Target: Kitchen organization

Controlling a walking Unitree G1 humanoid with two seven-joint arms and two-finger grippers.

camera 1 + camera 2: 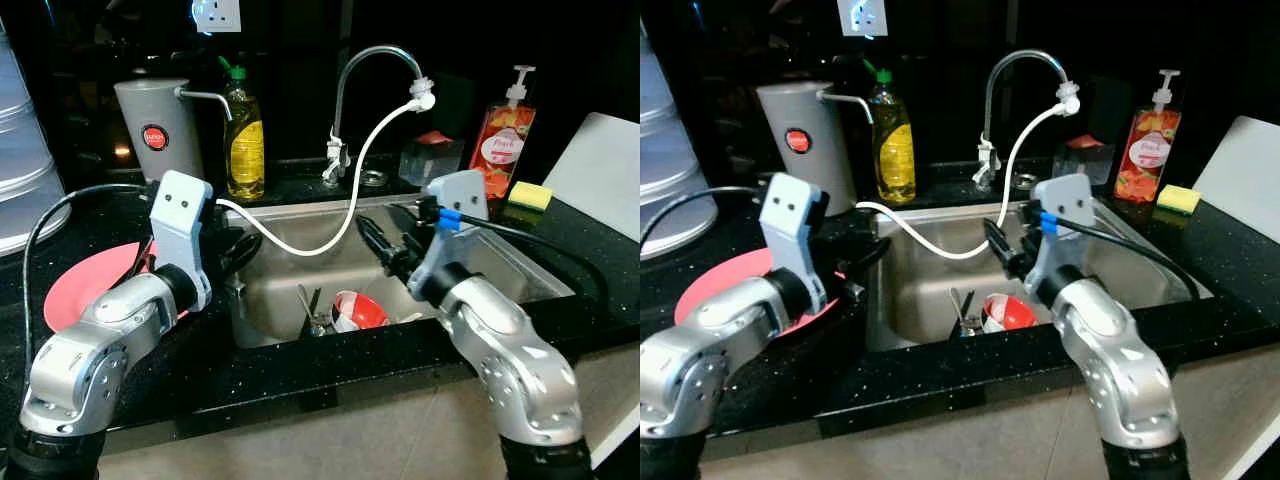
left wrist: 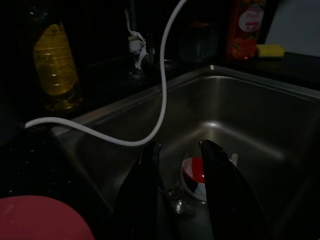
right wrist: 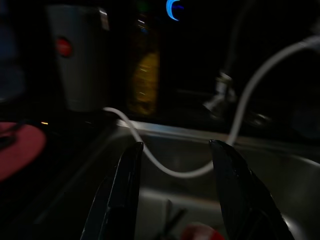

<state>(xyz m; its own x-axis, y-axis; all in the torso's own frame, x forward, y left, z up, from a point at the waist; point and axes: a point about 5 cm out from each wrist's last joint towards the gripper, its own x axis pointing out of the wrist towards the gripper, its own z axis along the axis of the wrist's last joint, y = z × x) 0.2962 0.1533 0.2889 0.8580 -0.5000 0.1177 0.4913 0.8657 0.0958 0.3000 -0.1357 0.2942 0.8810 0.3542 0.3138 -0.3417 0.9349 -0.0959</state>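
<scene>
While both arms are reaching over the steel sink (image 1: 520, 268), your left gripper (image 2: 180, 155) and right gripper (image 3: 175, 150) are hanging with fingers parted, holding nothing — a red bowl (image 1: 360, 310) is lying below and between them, beside cutlery (image 1: 312, 310). A white hose (image 1: 330, 235) is drooping just beyond both; a pink plate (image 1: 85, 285) is sitting behind your left gripper.

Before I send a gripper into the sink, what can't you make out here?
- Utensils beside the red bowl in the sink: too small and dark to identify.
- Pink plate: the left arm covers part of it.
- Right wrist view: blurred and dark.
- Sink floor near the right gripper: hidden by the arm.
</scene>
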